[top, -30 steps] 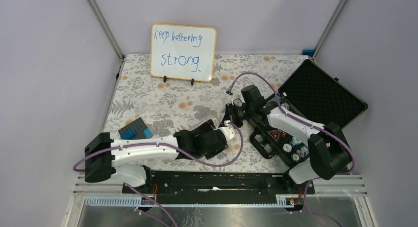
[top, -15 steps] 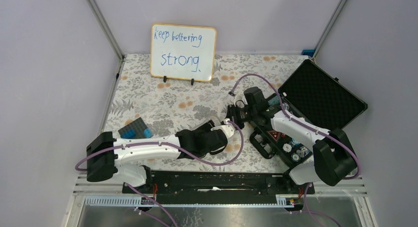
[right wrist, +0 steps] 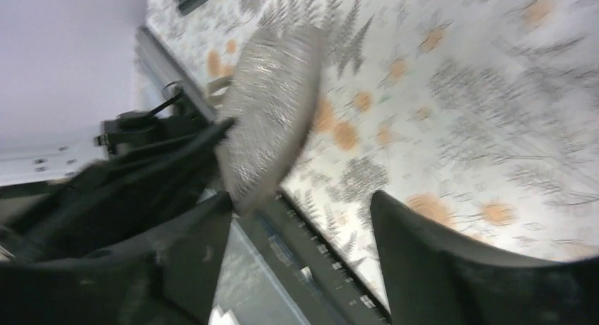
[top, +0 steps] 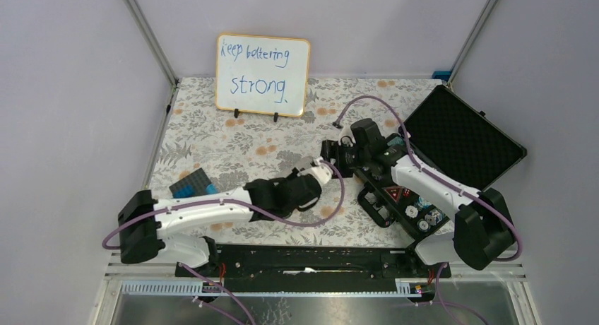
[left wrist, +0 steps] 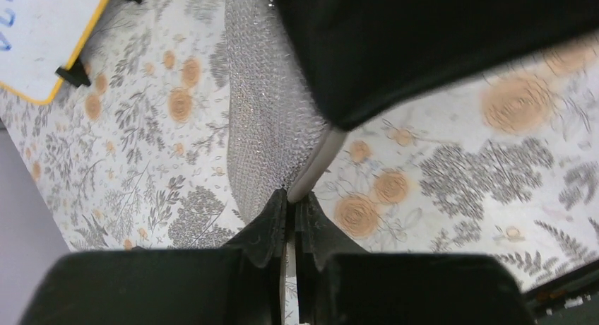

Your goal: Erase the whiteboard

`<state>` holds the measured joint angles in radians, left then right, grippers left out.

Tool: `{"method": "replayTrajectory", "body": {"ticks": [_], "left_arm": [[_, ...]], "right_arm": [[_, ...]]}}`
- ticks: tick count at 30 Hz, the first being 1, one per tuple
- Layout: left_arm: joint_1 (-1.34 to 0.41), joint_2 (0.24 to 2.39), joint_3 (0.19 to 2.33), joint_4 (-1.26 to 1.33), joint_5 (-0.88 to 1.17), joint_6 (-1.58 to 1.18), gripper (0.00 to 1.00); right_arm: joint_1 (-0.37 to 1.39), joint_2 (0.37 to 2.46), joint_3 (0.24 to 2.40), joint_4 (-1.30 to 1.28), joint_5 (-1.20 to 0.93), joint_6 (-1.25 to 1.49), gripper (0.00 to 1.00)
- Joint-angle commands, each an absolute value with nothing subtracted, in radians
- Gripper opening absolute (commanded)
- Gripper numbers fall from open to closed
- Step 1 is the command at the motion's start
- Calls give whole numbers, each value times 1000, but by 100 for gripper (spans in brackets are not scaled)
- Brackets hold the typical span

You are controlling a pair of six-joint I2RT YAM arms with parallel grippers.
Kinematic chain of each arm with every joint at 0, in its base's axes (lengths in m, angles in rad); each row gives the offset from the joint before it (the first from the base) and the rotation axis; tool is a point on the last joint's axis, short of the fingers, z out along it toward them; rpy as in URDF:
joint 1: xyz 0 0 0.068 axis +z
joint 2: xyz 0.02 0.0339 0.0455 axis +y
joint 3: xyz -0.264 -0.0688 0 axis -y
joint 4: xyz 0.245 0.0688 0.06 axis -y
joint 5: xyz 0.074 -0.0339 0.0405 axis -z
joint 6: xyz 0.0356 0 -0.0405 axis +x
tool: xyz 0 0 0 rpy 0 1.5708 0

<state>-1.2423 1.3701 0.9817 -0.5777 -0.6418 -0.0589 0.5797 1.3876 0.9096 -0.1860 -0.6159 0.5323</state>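
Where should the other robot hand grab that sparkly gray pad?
Take the gray pad by its free end, opposite the end the left gripper pinches. It is thin and flat, so the open right gripper should probably come from that free end and close across its broad faces.

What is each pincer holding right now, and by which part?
The left pincer is shut on a flat grey textured pad, pinching its thin near edge. The right pincer is open, gripping nothing.
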Motion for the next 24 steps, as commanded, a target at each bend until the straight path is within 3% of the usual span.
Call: {"method": "replayTrajectory", "body": {"ticks": [1, 3, 7, 12, 24], "left_arm": [[-1129, 1216, 976, -491, -689, -116, 0], [-1055, 1166, 953, -463, -692, -149, 0], [-912, 1114, 968, -491, -718, -268, 0], [-784, 1076, 987, -525, -697, -364, 0], [-695, 1022, 965, -512, -704, -475, 0]], "right_arm": [[569, 1307, 988, -247, -323, 529, 92], [566, 1285, 997, -265, -210, 542, 99], [547, 1288, 1041, -369, -57, 516, 100], [520, 1365, 1136, -488, -70, 450, 100], [520, 1526, 1140, -117, -174, 625, 100]]}}
